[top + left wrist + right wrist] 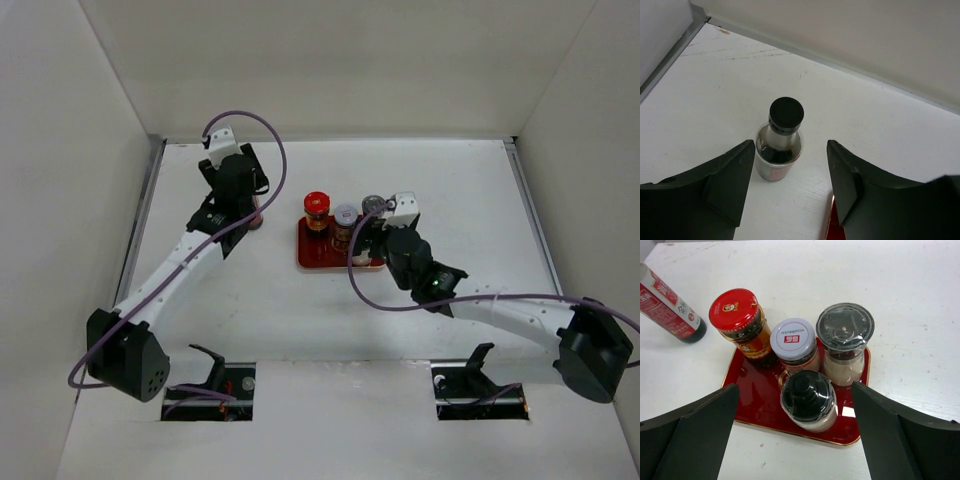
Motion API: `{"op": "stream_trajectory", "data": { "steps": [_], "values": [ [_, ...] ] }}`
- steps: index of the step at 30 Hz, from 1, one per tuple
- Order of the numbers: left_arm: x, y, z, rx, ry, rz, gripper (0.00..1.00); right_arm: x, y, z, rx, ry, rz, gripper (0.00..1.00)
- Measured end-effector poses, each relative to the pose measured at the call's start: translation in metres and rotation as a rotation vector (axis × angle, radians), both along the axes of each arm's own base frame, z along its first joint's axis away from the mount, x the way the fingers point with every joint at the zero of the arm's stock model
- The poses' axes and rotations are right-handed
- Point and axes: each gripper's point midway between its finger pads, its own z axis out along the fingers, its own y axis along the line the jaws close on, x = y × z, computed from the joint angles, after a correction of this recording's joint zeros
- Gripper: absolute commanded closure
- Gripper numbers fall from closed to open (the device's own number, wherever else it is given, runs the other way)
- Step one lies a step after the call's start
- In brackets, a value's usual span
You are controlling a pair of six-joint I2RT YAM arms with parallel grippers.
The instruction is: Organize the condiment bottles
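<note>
Four containers stand on the flat red tray (750, 395): the red-lidded jar (735, 310), the pale-lidded jar (794, 335), the grey-lidded shaker (845, 327) and, nearest, the short black-capped one (807, 395). My right gripper (795, 420) is open, with a finger on either side of the short one and not touching it. The tall black-capped bottle (782, 137) stands upright on the table left of the tray. My left gripper (790, 170) is open just behind it, with the bottle ahead of the fingertips. In the top view the left gripper (240, 190) hides most of that bottle.
White walls enclose the table on three sides, with a metal strip (670, 55) along the left edge. The tray's corner (830, 225) lies just under my left gripper's right finger. In the top view the tray (320, 260) sits mid-table and the right gripper (372, 240) is over its right part.
</note>
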Motion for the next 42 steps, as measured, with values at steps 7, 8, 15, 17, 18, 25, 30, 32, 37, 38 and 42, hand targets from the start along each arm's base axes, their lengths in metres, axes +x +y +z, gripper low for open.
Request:
{"op": "stream_trajectory", "data": {
  "steps": [7, 8, 15, 17, 18, 25, 30, 32, 37, 38, 42],
  "values": [
    [0.02, -0.001, -0.024, 0.044, 0.077, 0.001, 0.47, -0.008, -0.01, 0.005, 0.028, -0.02, 0.005, 0.0],
    [0.022, 0.001, -0.027, 0.05, 0.088, 0.006, 0.47, -0.008, -0.011, 0.006, 0.029, -0.02, 0.005, 0.0],
    [0.03, 0.011, -0.027, 0.065, 0.098, 0.031, 0.54, -0.005, -0.013, 0.007, 0.035, -0.023, -0.001, 0.0],
    [0.032, 0.012, -0.027, 0.067, 0.097, 0.033, 0.57, -0.005, -0.013, 0.007, 0.036, -0.022, 0.0, 0.0],
    [0.033, 0.012, -0.028, 0.069, 0.099, 0.034, 0.59, -0.005, -0.013, 0.006, 0.035, -0.022, 0.0, 0.0],
    [0.038, 0.015, -0.031, 0.082, 0.107, 0.038, 0.73, -0.004, -0.01, 0.0, 0.024, -0.01, 0.006, 0.0],
    [0.039, 0.018, -0.03, 0.083, 0.103, 0.042, 0.65, -0.003, -0.009, 0.001, 0.03, -0.014, 0.01, 0.0],
    [0.04, 0.018, -0.03, 0.091, 0.104, 0.041, 0.6, -0.003, -0.009, 0.003, 0.035, -0.018, 0.011, 0.0],
    [0.042, 0.02, -0.027, 0.102, 0.09, 0.052, 0.58, -0.003, -0.008, 0.004, 0.038, -0.021, 0.011, 0.0],
    [0.042, 0.02, -0.026, 0.103, 0.087, 0.052, 0.6, -0.003, -0.008, 0.004, 0.039, -0.021, 0.011, 0.0],
    [0.044, 0.02, -0.025, 0.105, 0.08, 0.052, 0.72, -0.003, -0.008, 0.004, 0.039, -0.021, 0.011, 0.0]
  ]
}}
